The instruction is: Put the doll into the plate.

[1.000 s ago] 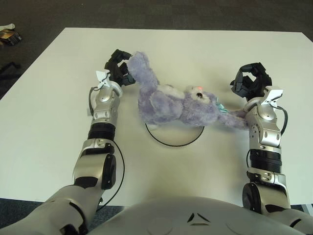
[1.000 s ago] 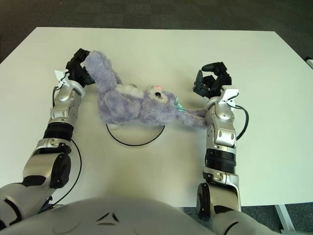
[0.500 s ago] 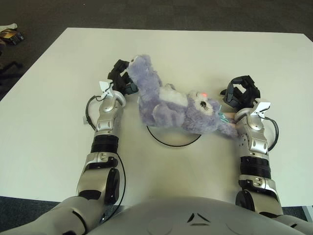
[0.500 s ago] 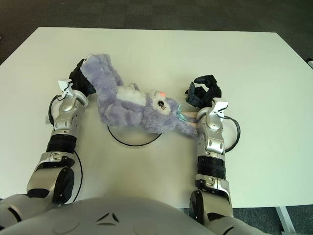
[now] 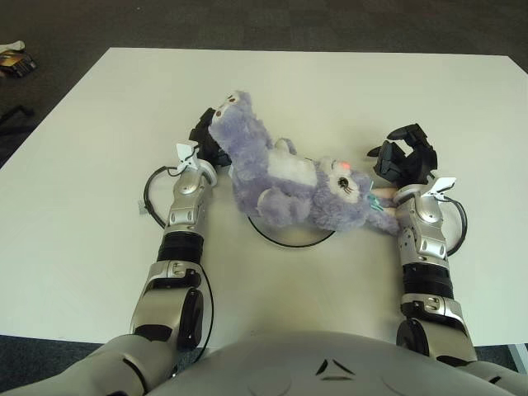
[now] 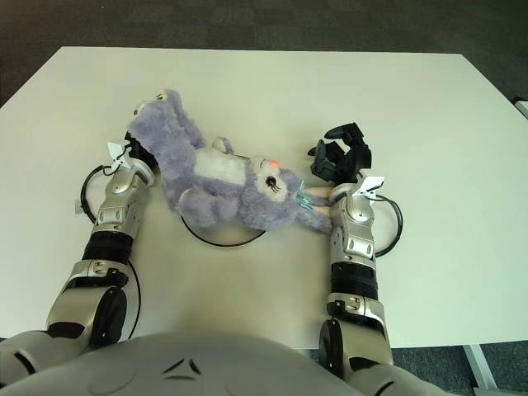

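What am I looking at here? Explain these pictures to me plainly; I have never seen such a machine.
This is a humanoid robot with two metal arms. Both pictures come from a stereo camera on its head, looking down at a white table, so they show one scene twice. A purple plush doll lies across a white plate with a dark rim. The left hand shows at the doll's upper limb, partly hidden behind it. The right hand has its fingers mostly closed and shows beside the doll's head; the doll's outstretched limb reaches its wrist.

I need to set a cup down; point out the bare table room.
The white table is bare beyond the purple plush doll, and outside the left hand and right hand. It is crowded between the hands, where the doll covers the black-rimmed plate.
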